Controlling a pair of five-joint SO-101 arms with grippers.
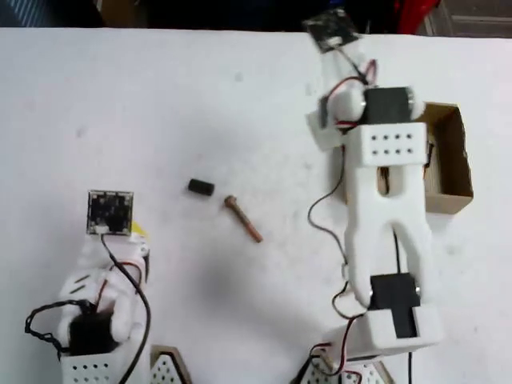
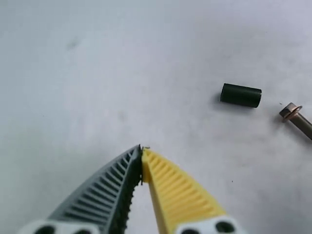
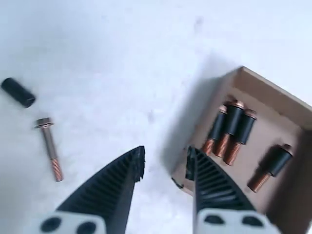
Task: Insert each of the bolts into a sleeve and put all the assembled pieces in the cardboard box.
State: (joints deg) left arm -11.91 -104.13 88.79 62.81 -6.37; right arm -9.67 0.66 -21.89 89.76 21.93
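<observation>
A black sleeve (image 1: 200,188) lies on the white table (image 1: 160,104) near its middle, and a copper bolt (image 1: 242,218) lies loose just beside it, not touching. In the left wrist view my left gripper (image 2: 142,149) is shut on nothing, low over the table, short of the sleeve (image 2: 240,95) and the bolt (image 2: 296,119). My right gripper (image 3: 165,163) is open and empty, hovering by the near wall of the cardboard box (image 3: 273,92). Several assembled bolt-and-sleeve pieces (image 3: 233,126) lie inside the box. The loose sleeve (image 3: 18,92) and bolt (image 3: 50,148) lie well off to one side.
The cardboard box (image 1: 450,160) stands at the table's right side, partly under the right arm (image 1: 390,208). The left arm (image 1: 100,304) sits at the front left. The table's far edge runs along the back, with dark clutter beyond it.
</observation>
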